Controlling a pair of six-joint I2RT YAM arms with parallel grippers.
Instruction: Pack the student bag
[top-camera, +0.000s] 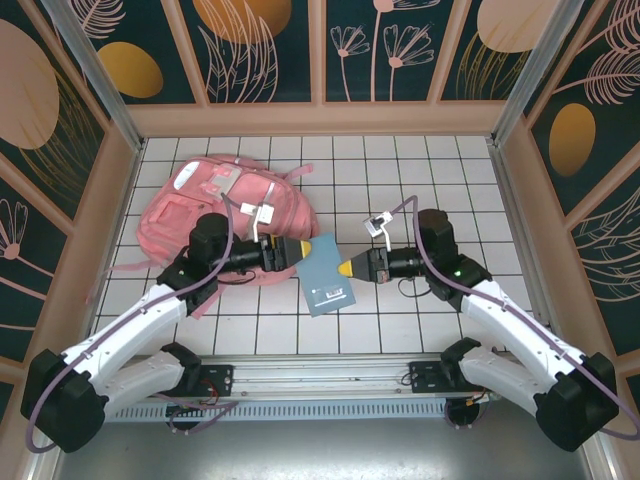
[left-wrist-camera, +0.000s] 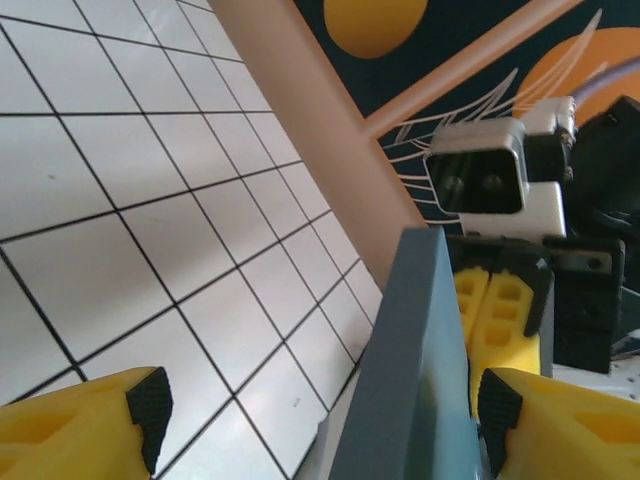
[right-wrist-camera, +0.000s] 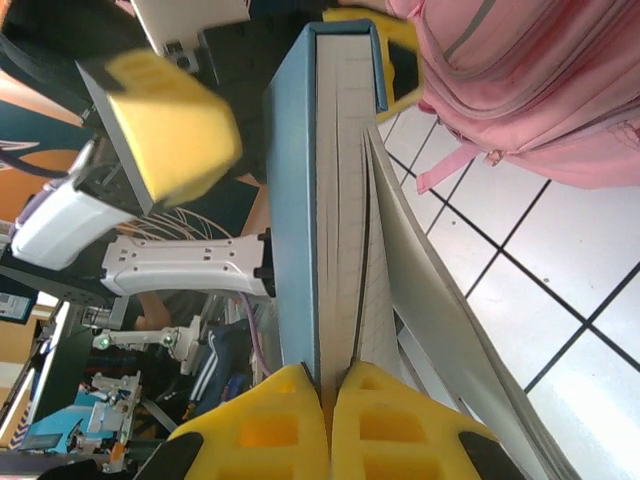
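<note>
On the tiles beside the book (top-camera: 325, 280), student bag (top-camera: 215, 205), apparently closed.

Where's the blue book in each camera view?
Top external: blue book in the middle of the picture.
Left wrist: bottom, right of centre, seen edge-on.
Right wrist: centre, running top to bottom.
Shared landmark: right gripper shut on its edge.

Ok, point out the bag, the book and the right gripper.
bag (top-camera: 200, 200), top view, middle of its front.
book (top-camera: 325, 280), top view, cover centre.
right gripper (top-camera: 345, 268), top view, between its fingertips.
</note>
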